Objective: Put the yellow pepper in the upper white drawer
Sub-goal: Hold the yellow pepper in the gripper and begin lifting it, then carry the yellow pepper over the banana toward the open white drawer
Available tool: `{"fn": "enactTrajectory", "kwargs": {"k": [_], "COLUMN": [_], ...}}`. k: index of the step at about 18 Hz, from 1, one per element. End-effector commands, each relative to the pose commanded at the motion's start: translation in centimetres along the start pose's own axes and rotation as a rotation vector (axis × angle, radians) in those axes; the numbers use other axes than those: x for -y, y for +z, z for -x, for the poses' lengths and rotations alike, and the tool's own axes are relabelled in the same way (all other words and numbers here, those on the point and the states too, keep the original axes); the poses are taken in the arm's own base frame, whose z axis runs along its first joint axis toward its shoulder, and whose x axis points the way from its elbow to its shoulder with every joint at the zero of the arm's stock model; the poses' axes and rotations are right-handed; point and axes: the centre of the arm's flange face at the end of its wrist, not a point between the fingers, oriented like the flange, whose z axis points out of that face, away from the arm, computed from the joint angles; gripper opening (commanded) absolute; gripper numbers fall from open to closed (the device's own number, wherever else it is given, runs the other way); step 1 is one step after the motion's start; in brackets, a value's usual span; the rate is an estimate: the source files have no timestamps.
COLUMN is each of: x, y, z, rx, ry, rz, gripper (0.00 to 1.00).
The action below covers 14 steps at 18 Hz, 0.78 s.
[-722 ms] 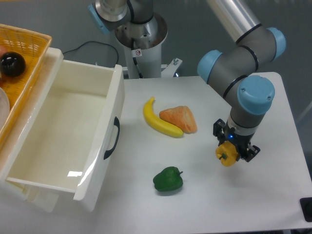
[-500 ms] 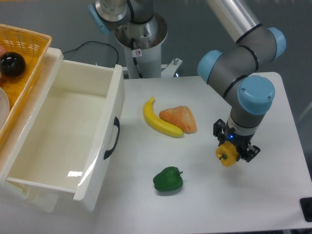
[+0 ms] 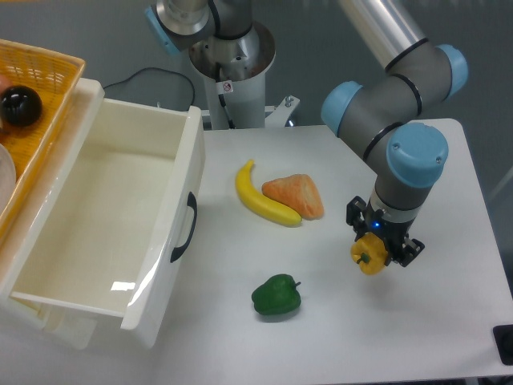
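Camera view, read from left to right: the orange woven basket (image 3: 40, 76) sits at the far left edge; just beside it the upper white drawer (image 3: 172, 208) stands pulled open, its interior bare and its black curved handle (image 3: 186, 227) facing the table centre; on the table (image 3: 449, 337) lie the banana (image 3: 260, 196) touching the orange wedge-shaped item (image 3: 296, 195), with the green pepper (image 3: 276, 295) nearer the front edge; at the right, the gripper (image 3: 375, 250) is clamped on the yellow pepper (image 3: 369, 257), fingers dark on either side of the fruit

Step in hand, as judged: carry the pepper to the drawer; the fruit is held at the right of the table, well apart from the drawer, so most of the transfer remains; whether it is clear of the surface cannot be told from this view

Recommended procedure: raise the pepper above the drawer's near wall before moving leftward; route the path over or behind the banana and wedge item so nothing is swept; keep the grip firm, since the glossy lobed skin may slip; lower into the middle of the drawer cavity before releasing, away from the walls

Arm pose: the arm reaches down from the upper right, the forearm angled toward the table; the wrist (image 3: 413, 156) folds over so the gripper points straight down
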Motion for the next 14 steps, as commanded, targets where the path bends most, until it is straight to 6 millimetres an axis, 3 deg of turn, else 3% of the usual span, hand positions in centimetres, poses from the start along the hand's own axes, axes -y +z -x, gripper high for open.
{"fn": "enactTrajectory", "kwargs": {"k": [8,11,14], "x": [1.2,3.4,4.4], "y": [-6.4,-9.0,-10.8], "z": [-5.6,-7.9,-9.5], "rx": [-0.007,0.004,0.016], "ry": [-0.014,-0.040,-0.050], "rz": [-0.122,-0.164,-0.190], "gripper": [0.66,0.65,0.64]}}
